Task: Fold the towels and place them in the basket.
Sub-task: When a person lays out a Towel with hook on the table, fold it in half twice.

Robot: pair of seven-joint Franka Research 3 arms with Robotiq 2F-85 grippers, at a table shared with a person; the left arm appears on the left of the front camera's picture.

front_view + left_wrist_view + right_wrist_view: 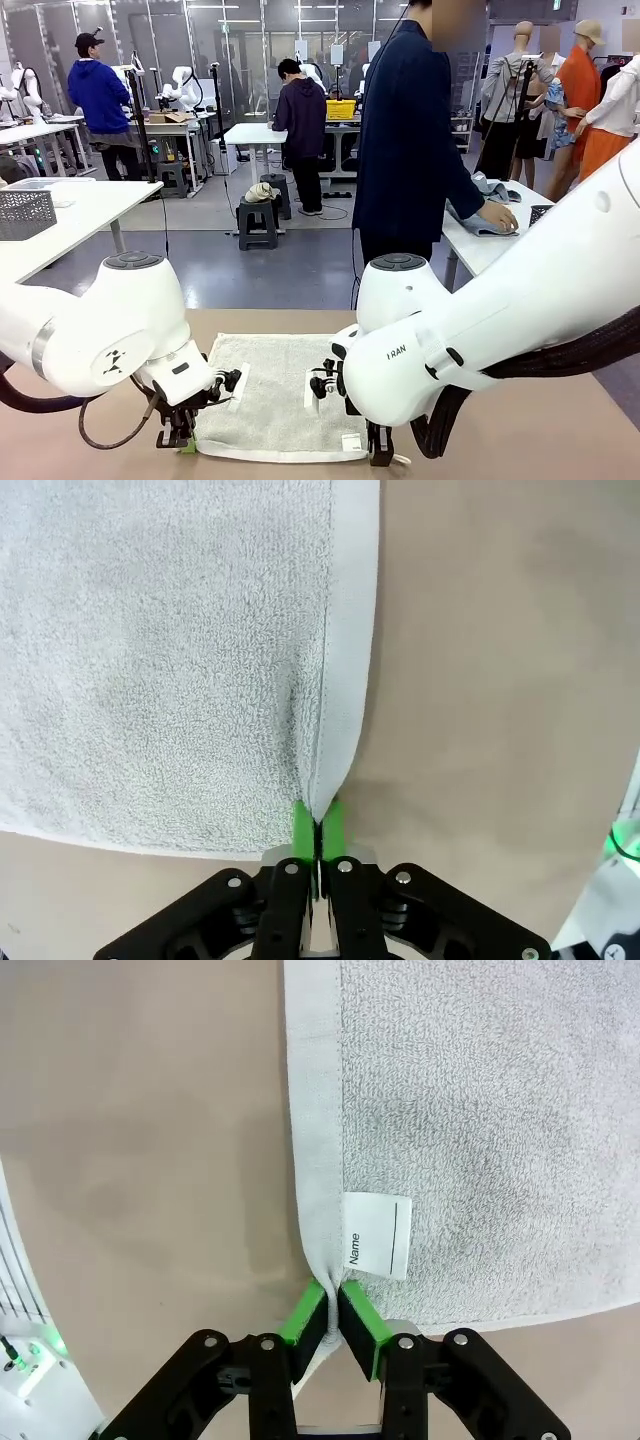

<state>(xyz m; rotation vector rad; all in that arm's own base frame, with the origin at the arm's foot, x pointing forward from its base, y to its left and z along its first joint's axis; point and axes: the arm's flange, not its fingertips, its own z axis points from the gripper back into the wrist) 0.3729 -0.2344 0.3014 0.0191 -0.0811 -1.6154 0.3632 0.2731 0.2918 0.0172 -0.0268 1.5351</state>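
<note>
A cream-white rectangular terry towel [275,395] is clamped by the left tool [318,825] and right tool [333,1310]; corners should be lifted evenly forward.

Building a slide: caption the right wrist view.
Right gripper pinches the corner of a pale towel beside its name tag, on a tan table.

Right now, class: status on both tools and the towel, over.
Left tool shut on a near corner of the flat cream-white terry towel. Right tool shut on the other near corner, by the white name tag. Nothing lying on it.
</note>
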